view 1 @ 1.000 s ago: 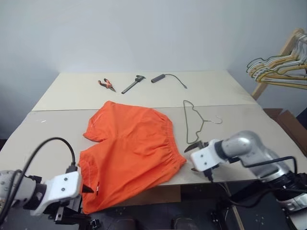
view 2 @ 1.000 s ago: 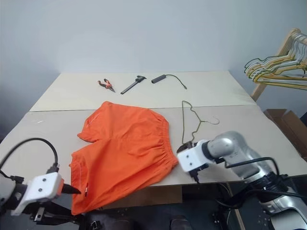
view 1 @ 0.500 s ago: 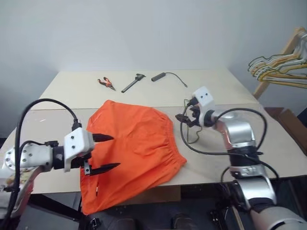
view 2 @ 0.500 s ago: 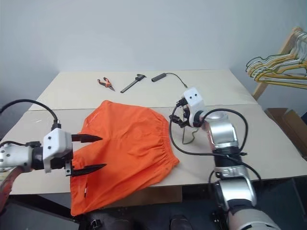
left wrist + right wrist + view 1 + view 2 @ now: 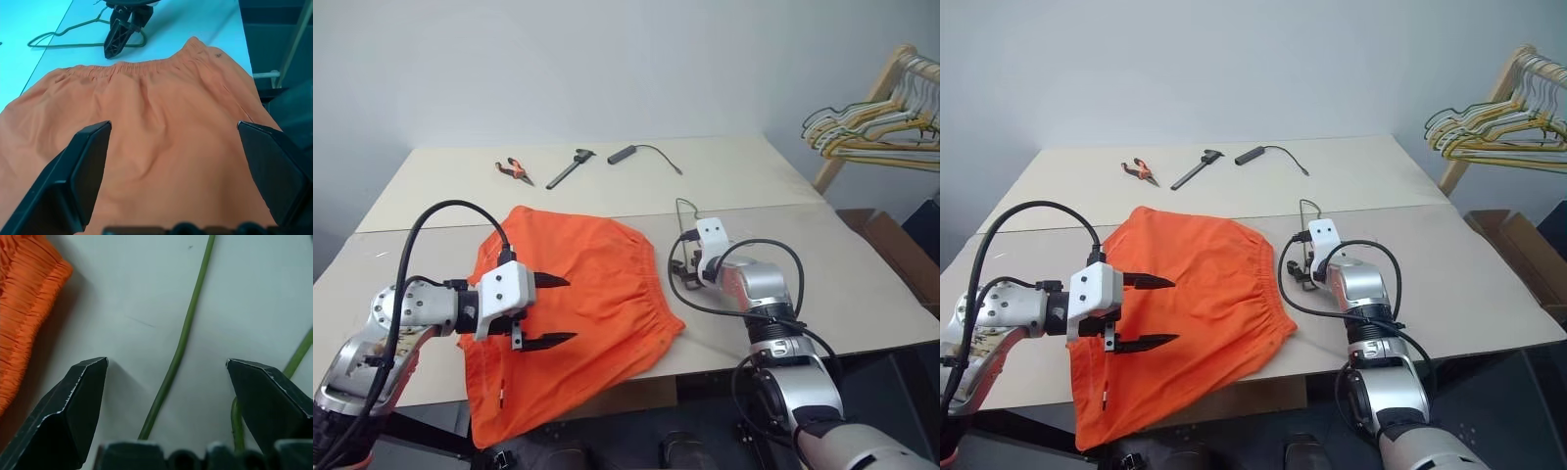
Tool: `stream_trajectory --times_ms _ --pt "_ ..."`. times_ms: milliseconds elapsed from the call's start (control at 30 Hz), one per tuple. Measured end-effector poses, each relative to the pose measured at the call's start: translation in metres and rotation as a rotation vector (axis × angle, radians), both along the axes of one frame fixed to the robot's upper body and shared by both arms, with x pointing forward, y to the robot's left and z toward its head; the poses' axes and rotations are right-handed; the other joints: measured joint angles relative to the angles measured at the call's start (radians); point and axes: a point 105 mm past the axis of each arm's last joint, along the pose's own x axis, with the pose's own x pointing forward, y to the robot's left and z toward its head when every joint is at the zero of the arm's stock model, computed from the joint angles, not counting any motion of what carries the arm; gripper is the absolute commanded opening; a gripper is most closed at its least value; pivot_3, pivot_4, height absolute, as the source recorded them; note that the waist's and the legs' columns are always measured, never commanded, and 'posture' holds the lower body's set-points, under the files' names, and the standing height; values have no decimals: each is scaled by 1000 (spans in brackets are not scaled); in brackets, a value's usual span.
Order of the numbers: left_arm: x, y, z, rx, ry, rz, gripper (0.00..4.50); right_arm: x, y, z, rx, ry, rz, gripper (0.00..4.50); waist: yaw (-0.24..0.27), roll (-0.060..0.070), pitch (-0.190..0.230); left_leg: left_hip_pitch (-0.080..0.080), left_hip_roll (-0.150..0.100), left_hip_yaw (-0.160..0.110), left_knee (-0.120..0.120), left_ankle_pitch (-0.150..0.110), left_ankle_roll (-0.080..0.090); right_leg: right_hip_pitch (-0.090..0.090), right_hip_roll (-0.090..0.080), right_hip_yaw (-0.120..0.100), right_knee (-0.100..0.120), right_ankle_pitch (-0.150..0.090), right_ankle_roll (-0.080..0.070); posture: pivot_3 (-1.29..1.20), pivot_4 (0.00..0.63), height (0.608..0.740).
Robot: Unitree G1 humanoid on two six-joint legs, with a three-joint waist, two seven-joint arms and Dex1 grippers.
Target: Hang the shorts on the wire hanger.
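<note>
- The shorts (image 5: 573,294) are spread flat on the worktop (image 5: 862,274), one leg overhanging its near edge.
- The wire hanger (image 5: 178,345) lies just beside the shorts' waistband, straddled by the right pincer (image 5: 168,396), fingers apart, seemingly for grasping.
- The left pincer (image 5: 548,311) is held apart above the shorts.

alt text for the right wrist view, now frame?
The open right gripper hangs just above the pale table, its two black fingers on either side of a thin green-grey wire of the wire hanger, not yet touching it. The gathered waistband of the orange shorts lies beside it at one edge.
</note>
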Motion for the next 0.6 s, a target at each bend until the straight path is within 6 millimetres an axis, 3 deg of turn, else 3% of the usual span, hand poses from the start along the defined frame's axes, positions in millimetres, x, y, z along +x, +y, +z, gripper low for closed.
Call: stream_trajectory --times_ms 67,167,533,600 --pt "0 0 0 2 -3 -4 4476 0 3 -1 -4 0 18 4500 -2 0 0 1 0 0 0 0 0 1 0 0 0 0 0 17 0 740" --pt "0 1 0 5 -3 -8 4500 0 4 -3 -13 1 36 3922 -3 0 0 3 0 -1 0 0 0 2 0 0 0 0 0 19 0 740" --pt "-1 1 -1 12 -5 -15 4500 2 5 -11 -156 19 75 97 -6 -4 -5 15 1 0 -5 0 0 12 2 1 -2 0 0 23 0 740" --pt "-1 1 0 12 -5 -15 4500 2 7 -12 -180 18 88 15 -5 -5 -6 18 1 0 -6 0 0 16 2 1 -2 0 0 23 0 740"
